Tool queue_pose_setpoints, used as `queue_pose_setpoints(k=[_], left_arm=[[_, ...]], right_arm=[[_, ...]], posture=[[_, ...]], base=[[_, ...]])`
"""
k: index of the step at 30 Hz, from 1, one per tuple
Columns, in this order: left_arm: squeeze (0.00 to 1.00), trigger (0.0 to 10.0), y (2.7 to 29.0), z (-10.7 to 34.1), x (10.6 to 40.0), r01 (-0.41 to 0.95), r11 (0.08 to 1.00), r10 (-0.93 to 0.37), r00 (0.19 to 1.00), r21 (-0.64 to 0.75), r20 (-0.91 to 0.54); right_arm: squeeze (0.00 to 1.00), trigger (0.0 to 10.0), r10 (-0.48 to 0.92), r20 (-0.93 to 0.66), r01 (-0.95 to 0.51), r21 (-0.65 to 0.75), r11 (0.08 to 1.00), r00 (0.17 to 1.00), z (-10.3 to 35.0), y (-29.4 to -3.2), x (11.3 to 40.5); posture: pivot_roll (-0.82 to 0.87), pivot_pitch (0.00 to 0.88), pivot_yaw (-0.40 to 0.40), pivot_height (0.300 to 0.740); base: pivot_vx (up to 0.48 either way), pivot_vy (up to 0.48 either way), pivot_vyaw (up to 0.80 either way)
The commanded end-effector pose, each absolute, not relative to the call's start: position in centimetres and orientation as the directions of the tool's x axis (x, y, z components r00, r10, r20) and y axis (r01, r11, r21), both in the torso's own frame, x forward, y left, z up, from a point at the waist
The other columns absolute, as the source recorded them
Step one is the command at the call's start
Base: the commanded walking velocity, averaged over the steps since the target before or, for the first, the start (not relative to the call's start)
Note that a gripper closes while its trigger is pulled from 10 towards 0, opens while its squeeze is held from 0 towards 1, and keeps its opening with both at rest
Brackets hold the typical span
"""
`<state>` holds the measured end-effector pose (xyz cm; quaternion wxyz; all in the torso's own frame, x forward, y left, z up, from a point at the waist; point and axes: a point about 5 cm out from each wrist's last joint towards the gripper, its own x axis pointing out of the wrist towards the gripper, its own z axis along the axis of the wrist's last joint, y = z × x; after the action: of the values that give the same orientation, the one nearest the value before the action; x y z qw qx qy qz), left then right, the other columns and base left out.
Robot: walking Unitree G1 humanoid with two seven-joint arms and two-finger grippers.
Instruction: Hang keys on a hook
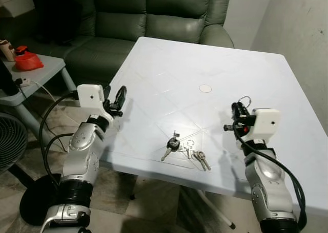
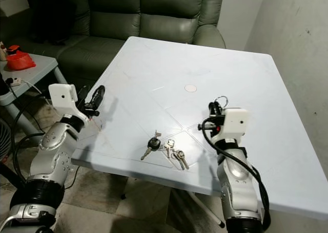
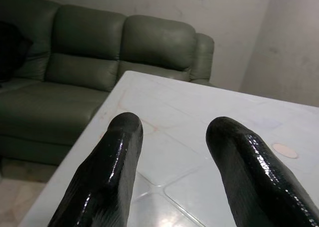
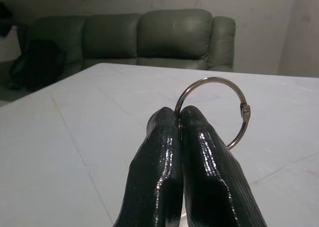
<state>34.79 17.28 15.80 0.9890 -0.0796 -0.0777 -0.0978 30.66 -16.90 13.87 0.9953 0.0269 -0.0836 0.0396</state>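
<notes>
Right tool (image 4: 179, 114) pinches metal ring (image 4: 219, 107) above white table (image 1: 215, 64).

keys (image 1: 180, 147) flat on table, ring (image 4: 213, 111) pinched upright

Both head views look forward and down from above the near edge of the white square plastic tabletop (image 1: 205, 69), taking in its whole surface with the grey-green leather sofa (image 1: 154, 13) across the upper frame; the right eye view sits slightly to one side, so everything shifts leftward in it. The left wrist view looks low and close along the two spread black fingers of the left pincer (image 3: 174, 132), across the tabletop toward the same sofa in its upper left; the right wrist view looks equally low along the closed right pincer (image 4: 178, 118), which pinches a thin silver metal ring (image 4: 219, 107), with sofa and tabletop shared again.
</notes>
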Motion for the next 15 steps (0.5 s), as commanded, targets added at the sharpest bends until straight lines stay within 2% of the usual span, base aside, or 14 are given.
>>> queue_pose_setpoints(k=[1,11,15], left_arm=[[0.0,10.0,17.19,16.35,35.22,0.209,0.967,-0.184,0.968,-0.146,0.171],[0.0,10.0,17.43,16.26,35.44,0.19,0.97,-0.165,0.972,-0.149,0.169],[0.0,10.0,17.32,16.26,35.47,0.19,0.969,-0.163,0.972,-0.158,0.169]], right_arm=[[0.0,10.0,0.066,0.146,-0.073,0.047,0.996,0.987,13.71,-17.09,30.83],[0.0,10.0,0.07,0.145,-0.072,0.005,0.997,0.987,13.52,-16.86,30.89],[0.0,10.0,0.079,0.141,-0.08,0.005,0.997,0.987,13.48,-16.75,30.93]], posture=[[-0.14,0.0,-0.028,0.724],[-0.13,0.0,-0.037,0.724],[-0.13,0.0,-0.041,0.724]], base=[[0.0,0.0,-0.71],[0.0,0.0,-0.72],[0.0,0.432,-0.71]])
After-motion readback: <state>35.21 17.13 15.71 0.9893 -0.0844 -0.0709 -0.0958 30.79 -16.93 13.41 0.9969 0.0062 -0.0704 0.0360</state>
